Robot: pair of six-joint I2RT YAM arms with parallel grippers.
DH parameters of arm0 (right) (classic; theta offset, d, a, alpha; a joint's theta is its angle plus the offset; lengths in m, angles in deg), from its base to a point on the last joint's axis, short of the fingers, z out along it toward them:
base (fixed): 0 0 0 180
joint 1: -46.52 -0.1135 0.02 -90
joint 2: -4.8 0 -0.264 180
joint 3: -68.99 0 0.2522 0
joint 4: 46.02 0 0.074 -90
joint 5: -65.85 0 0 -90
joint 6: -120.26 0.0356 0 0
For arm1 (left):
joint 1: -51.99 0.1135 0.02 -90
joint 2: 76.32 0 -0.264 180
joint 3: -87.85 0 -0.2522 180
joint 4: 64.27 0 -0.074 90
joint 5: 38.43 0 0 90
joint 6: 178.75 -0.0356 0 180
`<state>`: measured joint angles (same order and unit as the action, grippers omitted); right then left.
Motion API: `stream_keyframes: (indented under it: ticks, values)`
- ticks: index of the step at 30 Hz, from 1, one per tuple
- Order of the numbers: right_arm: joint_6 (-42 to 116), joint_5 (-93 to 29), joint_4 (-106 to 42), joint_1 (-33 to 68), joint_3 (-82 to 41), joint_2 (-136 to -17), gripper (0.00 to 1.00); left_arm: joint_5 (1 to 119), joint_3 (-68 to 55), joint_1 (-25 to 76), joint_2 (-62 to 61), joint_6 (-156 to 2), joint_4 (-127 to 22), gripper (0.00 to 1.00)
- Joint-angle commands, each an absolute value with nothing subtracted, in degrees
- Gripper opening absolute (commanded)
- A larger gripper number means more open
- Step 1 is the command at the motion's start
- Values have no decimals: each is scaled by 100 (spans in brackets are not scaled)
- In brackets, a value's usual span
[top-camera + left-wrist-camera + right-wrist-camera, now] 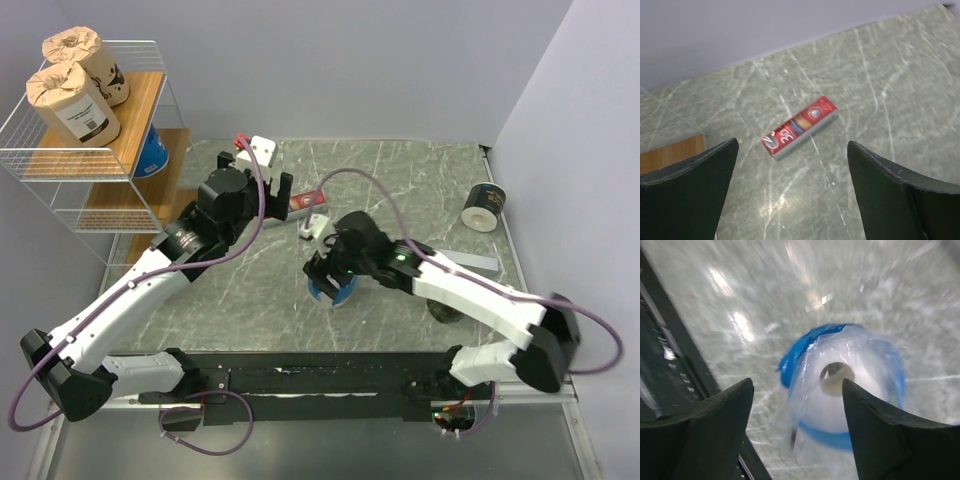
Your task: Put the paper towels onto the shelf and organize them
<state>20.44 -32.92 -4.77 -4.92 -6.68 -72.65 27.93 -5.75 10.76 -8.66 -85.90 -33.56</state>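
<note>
A blue-and-white paper towel roll (830, 405) lies on the table just beyond my right gripper (797, 382), hollow core facing the camera and blurred. The jaws stand apart around its near end, open; in the top view that gripper (333, 283) hovers over the roll (343, 296). My left gripper (792, 145) is open above bare table with nothing between its fingers; in the top view it (285, 192) is near the shelf (140, 105). Two kraft rolls (75, 105) (88, 62) stand on the top board, a blue roll (153, 155) one tier down. A dark roll (485, 207) lies at the far right.
A flat red box (800, 127) lies just ahead of the left fingers, also in the top view (305, 205). A grey flat block (470, 263) lies beside the right forearm, and a dark round thing (445, 312) peeks out under it. Walls close in behind and right.
</note>
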Motion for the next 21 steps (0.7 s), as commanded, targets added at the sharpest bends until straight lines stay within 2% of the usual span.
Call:
stream_keyframes:
  ticks: [1,6,14,21]
  values:
    - [2314,-3566,-852,-410,-884,-6131,80,3820,-316,1059,-1128,-8340,-2821,96]
    - [3296,-2875,-993,-112,-622,-5287,80,4629,-1068,1059,-1435,-7655,-2739,96]
    - [4116,-2766,-1546,1004,609,-3908,80,5815,-2749,1007,-1603,-6635,-3609,99]
    - [4020,-2749,-1468,1163,777,-3422,80,5703,-3979,857,-1524,-5853,-4690,89]
